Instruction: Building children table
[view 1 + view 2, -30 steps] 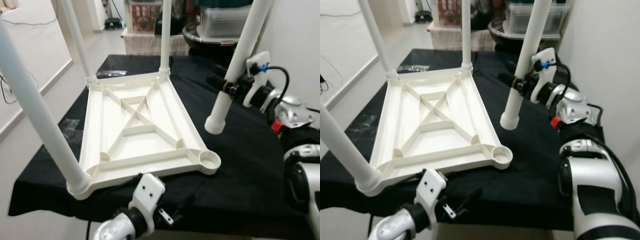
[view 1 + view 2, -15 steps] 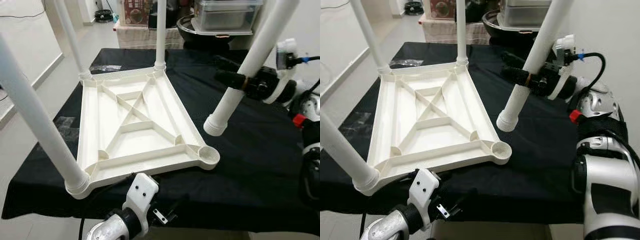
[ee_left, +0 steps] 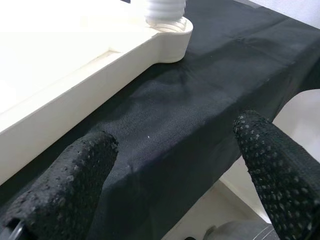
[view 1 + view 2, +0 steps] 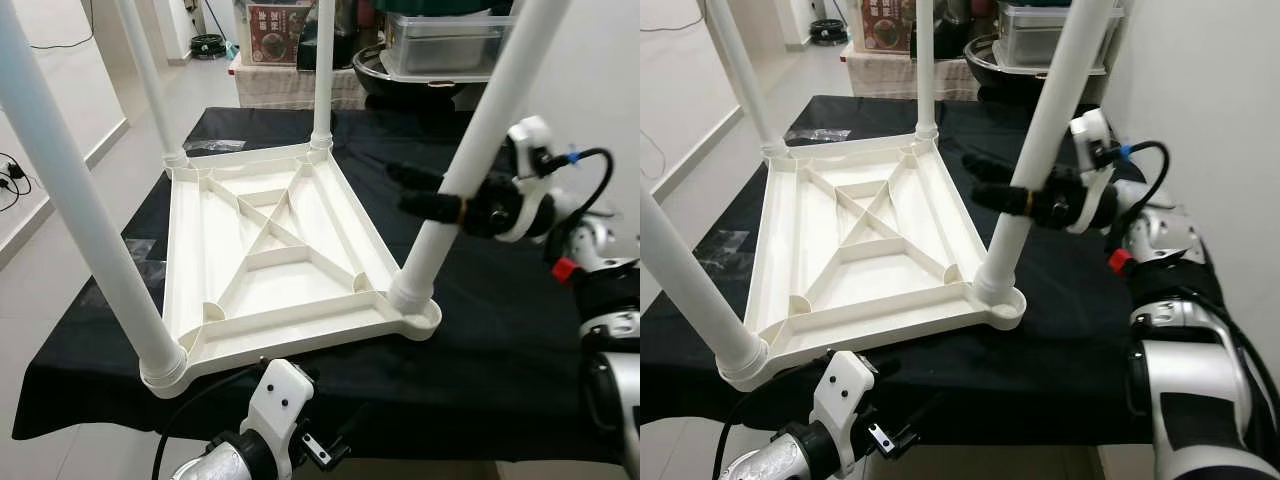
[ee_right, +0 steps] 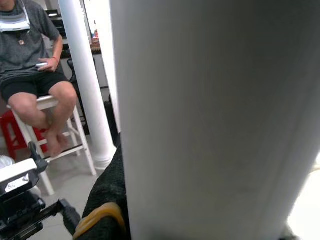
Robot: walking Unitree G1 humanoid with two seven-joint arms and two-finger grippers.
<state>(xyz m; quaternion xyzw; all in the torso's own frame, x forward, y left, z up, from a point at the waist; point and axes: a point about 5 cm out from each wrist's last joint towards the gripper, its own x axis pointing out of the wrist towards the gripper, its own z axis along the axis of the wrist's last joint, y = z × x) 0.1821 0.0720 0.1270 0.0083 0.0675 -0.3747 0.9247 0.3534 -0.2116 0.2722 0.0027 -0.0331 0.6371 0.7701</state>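
Left eye view
Tabletop: a white plastic children's tabletop (image 4: pixel 270 265) lay upside down on a black cloth (image 4: pixel 500 330) covering a table, ribs facing up.
Fitted legs: three white legs stood in its corner sockets, one at the near left corner (image 4: pixel 75 190) and two at the far corners (image 4: pixel 322 70).
Fourth leg: the fourth leg (image 4: pixel 470 165) leaned slightly, its lower end at the mouth of the near right corner socket (image 4: pixel 415 310).
Right gripper: the right gripper (image 4: pixel 425 190) was clenched around that leg partway up its length.
Left gripper: the left gripper (image 4: pixel 335 445) hung low at the near edge of the table, in front of the tabletop.

Right eye view
Background: a stack of clear storage boxes (image 4: pixel 1050 35) and a dark round pot stood beyond the far end of the table.
Floor: light tiled floor (image 4: pixel 680 120) ran along the robot's left side.

Left wrist view
Left fingers: the two black dotted fingers (image 3: pixel 65 185) were spread apart with nothing between them, released.
Surroundings: they hovered over the cloth's edge, just beside the tabletop's white rim (image 3: pixel 75 70).
Corner: a leg's ribbed base (image 3: pixel 165 12) was just over a corner socket ahead.

Right wrist view
Leg: the held leg (image 5: pixel 220 120) stood very close to the camera.
Other leg: another white leg (image 5: pixel 85 80) stood beyond it.
Person: a person (image 5: pixel 30 65) in a grey shirt and dark shorts sat on a white stool in the background.
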